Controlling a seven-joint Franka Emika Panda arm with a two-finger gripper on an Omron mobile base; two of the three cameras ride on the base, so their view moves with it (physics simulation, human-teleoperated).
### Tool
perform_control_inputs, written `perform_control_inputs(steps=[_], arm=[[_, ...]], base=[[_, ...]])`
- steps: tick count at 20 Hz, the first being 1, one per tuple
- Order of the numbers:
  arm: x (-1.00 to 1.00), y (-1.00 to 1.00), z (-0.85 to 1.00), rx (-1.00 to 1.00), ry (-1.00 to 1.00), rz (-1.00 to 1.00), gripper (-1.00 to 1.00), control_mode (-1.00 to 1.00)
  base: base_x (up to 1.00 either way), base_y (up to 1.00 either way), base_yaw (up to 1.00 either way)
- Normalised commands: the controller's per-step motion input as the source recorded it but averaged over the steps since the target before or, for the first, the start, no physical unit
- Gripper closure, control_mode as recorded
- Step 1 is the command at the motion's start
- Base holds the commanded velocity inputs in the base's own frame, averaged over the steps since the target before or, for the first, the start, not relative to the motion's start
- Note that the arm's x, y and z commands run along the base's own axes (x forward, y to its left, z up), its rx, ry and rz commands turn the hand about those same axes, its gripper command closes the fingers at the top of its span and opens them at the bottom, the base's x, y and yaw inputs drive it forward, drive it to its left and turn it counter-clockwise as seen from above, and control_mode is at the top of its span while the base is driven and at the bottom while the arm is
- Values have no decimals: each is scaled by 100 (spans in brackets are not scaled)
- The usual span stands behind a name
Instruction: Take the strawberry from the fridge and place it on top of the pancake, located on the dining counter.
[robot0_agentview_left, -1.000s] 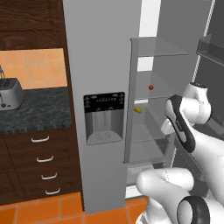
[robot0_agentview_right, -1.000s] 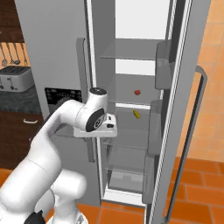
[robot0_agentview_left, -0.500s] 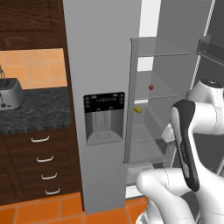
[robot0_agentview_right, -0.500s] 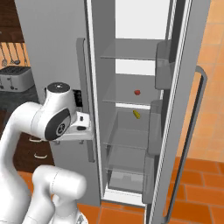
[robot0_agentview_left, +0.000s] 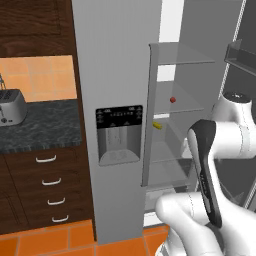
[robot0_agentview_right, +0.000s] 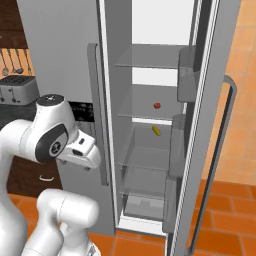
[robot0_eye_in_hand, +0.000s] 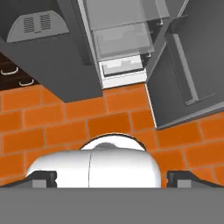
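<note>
The tiny dark-red strawberry (robot0_agentview_right: 157, 105) sat on a clear glass shelf inside the tall light-grey fridge (robot0_agentview_left: 117, 75), door open for access; the hand (robot0_eye_in_hand: 111, 178) gaped wide, empty, pointing floorward.

Fridge (robot0_agentview_left: 115, 75) top cut off; strawberry (robot0_agentview_right: 157, 105) too small for detail (just a red dot).

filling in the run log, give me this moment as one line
phase: moving away from fridge | fridge: right door open | strawberry: on glass shelf, untouched | gripper: open, empty, aimed at floor
</note>
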Motion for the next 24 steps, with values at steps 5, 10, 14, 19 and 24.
perform_control_inputs(steps=[5,10,14,19,24], arm=[[-51,17,0,0,-6,9,-100,-100],[-32,16,0,-2,-6,18,-100,-100],[-3,34,0,-11,0,18,-100,-100],[0,5,-3,-3,0,1,-100,-100],[0,0,-2,0,0,0,-100,-100]], base=[[0,0,0],[0,0,0],[0,0,0],[0,0,0],[0,0,0]])
